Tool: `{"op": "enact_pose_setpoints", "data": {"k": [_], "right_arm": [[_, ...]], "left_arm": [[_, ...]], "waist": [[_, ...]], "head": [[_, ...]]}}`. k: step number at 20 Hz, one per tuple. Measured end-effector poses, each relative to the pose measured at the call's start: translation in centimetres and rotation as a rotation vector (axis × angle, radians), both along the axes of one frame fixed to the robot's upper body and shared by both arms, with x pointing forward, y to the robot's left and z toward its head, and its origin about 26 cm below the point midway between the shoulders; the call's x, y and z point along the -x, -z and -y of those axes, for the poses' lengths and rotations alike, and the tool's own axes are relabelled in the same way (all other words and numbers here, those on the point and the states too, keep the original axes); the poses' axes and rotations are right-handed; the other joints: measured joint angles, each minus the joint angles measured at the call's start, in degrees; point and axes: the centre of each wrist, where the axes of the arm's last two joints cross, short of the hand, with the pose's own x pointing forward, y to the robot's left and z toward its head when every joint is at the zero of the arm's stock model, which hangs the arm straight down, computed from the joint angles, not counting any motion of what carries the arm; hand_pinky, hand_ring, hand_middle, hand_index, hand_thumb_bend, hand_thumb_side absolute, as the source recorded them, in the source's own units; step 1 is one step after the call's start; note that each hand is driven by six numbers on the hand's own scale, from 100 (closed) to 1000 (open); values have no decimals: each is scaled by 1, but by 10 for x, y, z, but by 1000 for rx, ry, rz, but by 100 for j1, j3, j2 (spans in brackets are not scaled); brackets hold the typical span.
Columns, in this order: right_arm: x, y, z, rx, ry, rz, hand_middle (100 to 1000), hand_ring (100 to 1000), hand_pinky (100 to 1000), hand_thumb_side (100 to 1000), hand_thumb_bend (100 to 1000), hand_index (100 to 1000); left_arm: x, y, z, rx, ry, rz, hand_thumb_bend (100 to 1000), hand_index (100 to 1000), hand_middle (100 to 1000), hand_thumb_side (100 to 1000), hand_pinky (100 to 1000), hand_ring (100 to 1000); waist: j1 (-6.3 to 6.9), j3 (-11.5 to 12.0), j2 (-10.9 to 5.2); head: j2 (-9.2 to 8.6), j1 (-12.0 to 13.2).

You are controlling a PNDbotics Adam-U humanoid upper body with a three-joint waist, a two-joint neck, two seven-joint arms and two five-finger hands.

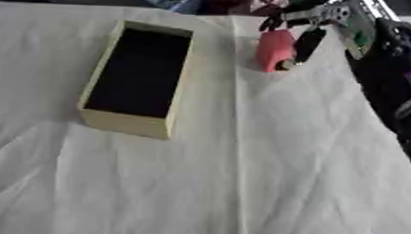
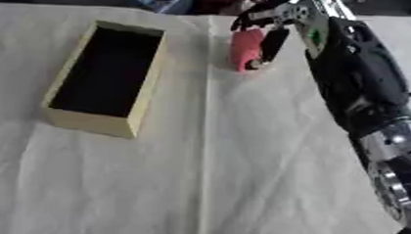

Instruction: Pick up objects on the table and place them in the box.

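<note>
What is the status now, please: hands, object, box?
Right hand fingers open round pink rounded object, far side of white cloth. Left hand not seen. Open yellow rectangular box shows nothing inside. Nothing between them.

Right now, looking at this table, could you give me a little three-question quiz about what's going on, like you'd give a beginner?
1. True or false: the box already has something lying in it.
2. Which hand is at the pink object: A) the left hand, B) the right hand?
3. Fill in: the pink object is to the ____ of the box, on the white cloth.

Key: 1. False; the inside looks dark and bare. 2. B; its fingers are open round the object. 3. Right.
</note>
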Motion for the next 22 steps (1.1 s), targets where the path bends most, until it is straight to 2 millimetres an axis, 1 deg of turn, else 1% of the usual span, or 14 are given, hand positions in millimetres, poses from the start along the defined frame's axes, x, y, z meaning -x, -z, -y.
{"op": "enact_pose_setpoints", "data": {"k": [1, 2, 3, 4, 5, 6, 7, 8, 19, 22], "right_arm": [[0, 0, -1, 5, 4, -2, 810, 975, 911, 173, 349, 943], [0, 1, -1, 10, 9, -5, 802, 966, 906, 138, 317, 936], [-1, 2, 0, 13, 13, -7, 801, 963, 905, 118, 304, 934], [-1, 2, 0, 15, 14, -7, 796, 957, 901, 100, 256, 923], [-1, 2, -1, 16, 15, -7, 795, 957, 900, 100, 244, 920], [-1, 2, 0, 15, 15, -7, 788, 950, 897, 100, 175, 902], [-1, 3, 0, 13, 15, -8, 785, 947, 895, 100, 154, 893], [-1, 3, -1, 12, 15, -9, 777, 939, 890, 100, 107, 875], [-2, 6, -2, -16, -5, 29, 701, 876, 852, 100, 100, 802], [-1, 7, -2, -32, -19, 43, 644, 852, 829, 100, 100, 757]], "left_arm": [[0, 0, 0, 0, 0, 0, 100, 678, 526, 122, 571, 543], [0, 0, 0, 0, 0, 0, 100, 678, 526, 122, 571, 543], [0, 0, 0, -1, 1, 1, 100, 678, 526, 122, 571, 543], [0, 0, 0, -1, 1, 1, 100, 678, 526, 121, 571, 543], [0, 0, 0, -1, 1, 1, 100, 678, 526, 121, 571, 543], [0, 0, 0, -1, 1, 1, 100, 678, 526, 122, 571, 543], [0, 0, 0, -1, 1, 1, 100, 678, 526, 122, 572, 543], [0, 0, 0, -1, 1, 1, 100, 678, 525, 123, 572, 543], [0, 0, 0, -3, 5, -4, 100, 679, 526, 124, 573, 544], [0, 0, 0, -4, 6, -5, 100, 679, 526, 120, 574, 545]], "waist": [[0, 7, 0], [0, 13, 2], [0, 16, 6], [0, 16, 10], [0, 16, 12], [-3, 17, 13], [-7, 17, 13], [-9, 17, 13], [-9, 16, 13], [-9, 6, 13]], "head": [[-10, -2], [-24, -7], [-30, -11], [-31, -13], [-31, -14], [-31, -14], [-31, -14], [-31, -15], [-31, -28], [-28, -29]]}}
